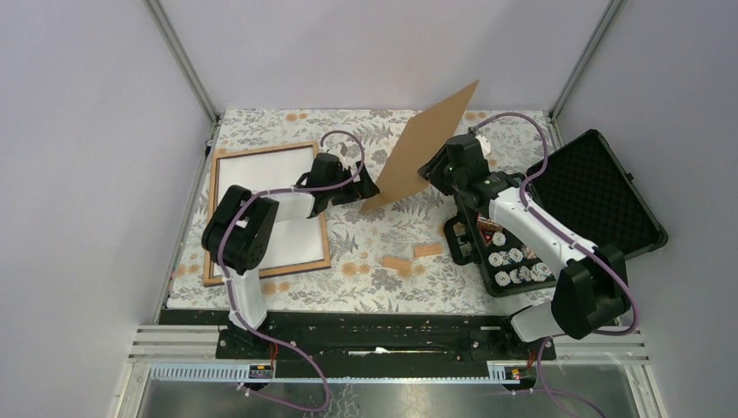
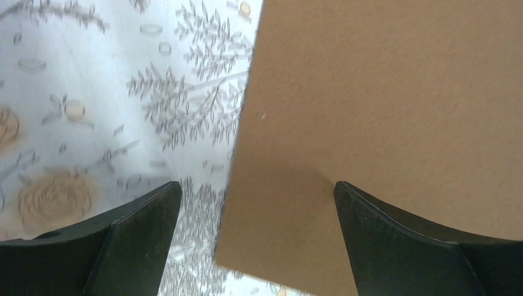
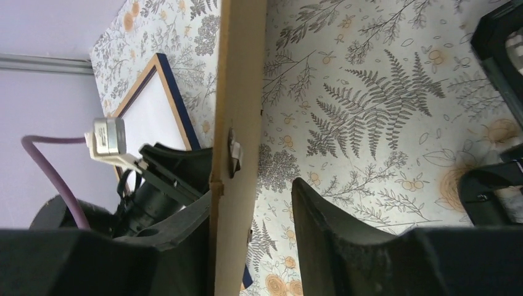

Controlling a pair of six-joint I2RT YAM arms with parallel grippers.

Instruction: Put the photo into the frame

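Your large thin-rimmed picture frame (image 1: 287,268) lies flat at the left of the floral-patterned surface (image 1: 365,252). Its light-wood face is up, and the right wrist view shows a navy outer edge. A plain white rectangle (image 1: 261,178) fills its opening. You cannot tell from these views whether that is the back of the photo; no printed side shows anywhere.

The plain brown backing board (image 1: 426,144) stands steeply tilted in the middle of the surface. Its high corner points to the far right, and its low corner is down by your left gripper (image 2: 256,185). That gripper is spread wide. One finger (image 2: 123,240) is over the cloth and the other (image 2: 395,240) is in front of the board, with the board's edge running between them.

Your right gripper (image 3: 251,188) straddles the board's right edge. The finger (image 3: 185,228) on the frame side lies against the board. On the other side, cloth shows in a gap between the board and the second finger (image 3: 327,234), so this gripper is not clenched on it. A small metal tab (image 3: 233,154) sits on the board's face.

At the right lies an open black foam-lined case (image 1: 600,187). Two small tan strips (image 1: 398,262) lie near the middle, just left of the case.
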